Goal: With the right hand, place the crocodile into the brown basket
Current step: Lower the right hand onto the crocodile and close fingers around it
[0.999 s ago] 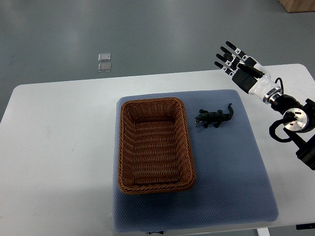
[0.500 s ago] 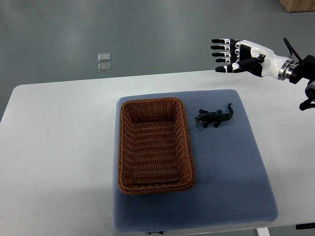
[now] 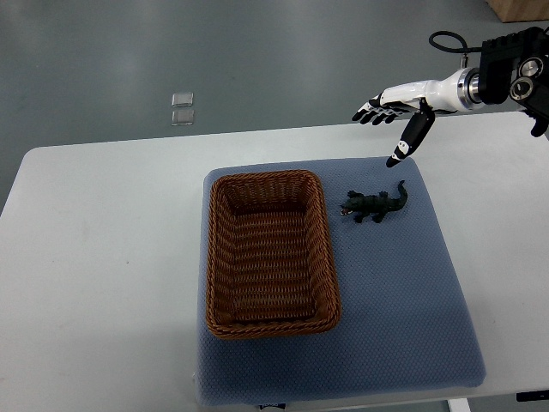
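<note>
right hand [image 3: 400, 98] hovering, fingers spread wide, over mat's [image 3: 403, 296] far edge | crocodile [image 3: 374, 204] lying clear beside basket's [image 3: 329, 249] right rim

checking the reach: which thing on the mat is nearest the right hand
The crocodile: it lies just below the right hand, right of the basket, which sits farther left.

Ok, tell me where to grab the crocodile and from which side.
I'd take the crocodile by its thick midbody, coming down from above and pinching across its width. It lies flat on the blue mat, tail thin, head toward the brown basket. The right hand is open.
</note>
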You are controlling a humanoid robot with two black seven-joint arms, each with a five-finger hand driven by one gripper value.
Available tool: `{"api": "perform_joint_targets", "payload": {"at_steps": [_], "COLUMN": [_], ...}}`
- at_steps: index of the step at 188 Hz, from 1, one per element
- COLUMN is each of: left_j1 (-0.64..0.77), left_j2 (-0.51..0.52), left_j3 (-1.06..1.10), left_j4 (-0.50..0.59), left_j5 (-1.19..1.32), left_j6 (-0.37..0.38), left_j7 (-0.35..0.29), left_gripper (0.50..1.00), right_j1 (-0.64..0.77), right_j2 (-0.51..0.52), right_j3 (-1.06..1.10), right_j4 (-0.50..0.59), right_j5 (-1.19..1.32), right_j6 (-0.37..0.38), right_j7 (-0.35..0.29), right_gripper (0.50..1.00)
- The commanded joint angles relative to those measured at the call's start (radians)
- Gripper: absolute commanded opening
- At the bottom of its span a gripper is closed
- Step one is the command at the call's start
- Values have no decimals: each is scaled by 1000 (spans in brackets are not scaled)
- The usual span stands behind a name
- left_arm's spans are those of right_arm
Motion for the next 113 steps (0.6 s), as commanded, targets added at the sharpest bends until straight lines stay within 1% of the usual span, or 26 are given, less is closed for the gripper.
{"api": "perform_joint_targets", "payload": {"at_steps": [1,45,59,75,103,113], "left_j1": [0,0,0,0,0,0], "left_j2": [0,0,0,0,0,0], "left_j3": [0,1,1,1,1,1], "left_j4": [-1,-1,-1,-1,-1,-1], "left_j5": [0,0,0,0,0,0], "left_j6": [-5,-6,-6,-6,-6,-8], "left_j7": [0,0,0,1,2,2], "left_gripper": [1000,1000,1000,1000,1000,1000], "right_j1": [10,-36,-50,-82,-116,-124], "right_j2": [9,18,24,47,55,58], "right_j3": [-16,-16,-18,-24,-30,-30], "right_j4": [6,78,85,85,84,84], "right_j5": [3,9,7,-16,-80,-95], "right_j6": [0,0,0,-49,-66,-85], "right_j7": [-33,-27,-21,-21,-21,-21], "right_gripper": [928,926,924,919,909,901]}}
